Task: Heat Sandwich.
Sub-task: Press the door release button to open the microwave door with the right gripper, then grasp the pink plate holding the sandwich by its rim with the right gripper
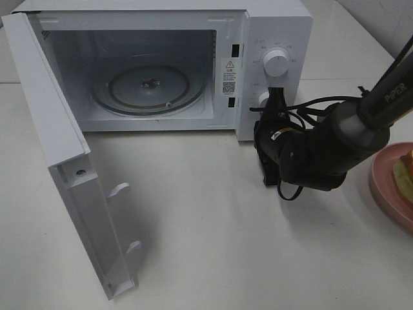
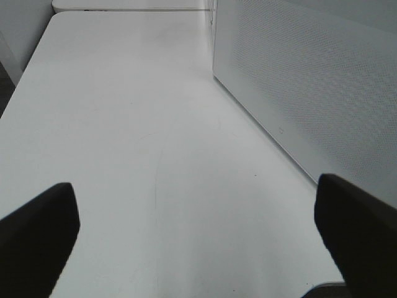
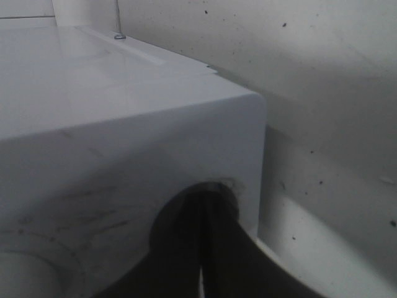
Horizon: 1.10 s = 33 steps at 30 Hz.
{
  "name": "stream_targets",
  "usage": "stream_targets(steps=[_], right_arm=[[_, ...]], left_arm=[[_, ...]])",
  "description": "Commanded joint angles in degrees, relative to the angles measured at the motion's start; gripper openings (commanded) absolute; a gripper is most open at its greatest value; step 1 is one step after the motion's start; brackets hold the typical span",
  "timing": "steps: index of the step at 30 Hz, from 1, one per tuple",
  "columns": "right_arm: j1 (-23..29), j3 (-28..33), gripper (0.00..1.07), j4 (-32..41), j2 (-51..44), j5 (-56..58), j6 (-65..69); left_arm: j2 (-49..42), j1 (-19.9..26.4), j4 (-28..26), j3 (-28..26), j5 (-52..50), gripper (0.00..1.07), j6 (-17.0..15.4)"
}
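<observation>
The sandwich (image 1: 404,170), pale bread with a green layer, lies on a pink plate (image 1: 386,194) at the right edge of the exterior view, partly cut off. The white microwave (image 1: 274,26) stands at the back with its door (image 1: 58,142) swung wide open and its glass turntable (image 1: 148,84) bare. My right gripper (image 1: 276,97) is shut, its tips against the control panel beside the lower knob (image 1: 262,97). The right wrist view shows those closed fingers (image 3: 186,248) touching the panel's front. My left gripper (image 2: 198,242) is open over bare table, holding nothing.
The upper dial (image 1: 276,62) sits above my right gripper. The open door juts toward the front left of the table (image 1: 213,245). In the left wrist view a white dotted panel of the microwave (image 2: 310,81) runs along one side of my left gripper.
</observation>
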Motion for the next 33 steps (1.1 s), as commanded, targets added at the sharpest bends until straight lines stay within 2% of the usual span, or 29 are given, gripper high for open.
stream_targets(steps=[1,4,12,22,27,28,31,33], right_arm=[[-1.9,-2.3,0.0,-5.2,-2.8,-9.3,-0.3],[-1.5,1.2,0.0,-7.8,-4.5,-3.4,0.8],[1.3,8.5,0.0,-8.8,-7.9,1.2,3.5],[1.3,15.2,0.0,-12.3,-17.3,8.3,-1.9],[1.2,16.7,0.0,-14.9,-22.3,17.8,-8.9],[1.2,16.7,0.0,-14.9,-24.1,23.1,-14.9],[1.2,16.7,0.01,-14.9,-25.8,27.4,-22.6],[1.2,16.7,0.01,-14.9,-28.2,33.7,-34.5]], left_arm=[[0.0,-0.1,-0.2,-0.5,0.1,0.98,0.1],[0.0,-0.1,-0.2,-0.5,0.1,0.98,0.1],[0.0,-0.1,-0.2,-0.5,0.1,0.98,0.1],[0.0,-0.1,-0.1,-0.5,0.1,0.98,0.1],[0.0,-0.1,-0.1,-0.5,0.1,0.98,0.1],[0.0,-0.1,-0.1,-0.5,0.1,0.98,0.1],[0.0,-0.1,-0.1,-0.5,0.1,0.98,0.1],[0.0,-0.1,-0.1,-0.5,0.1,0.98,0.1]])
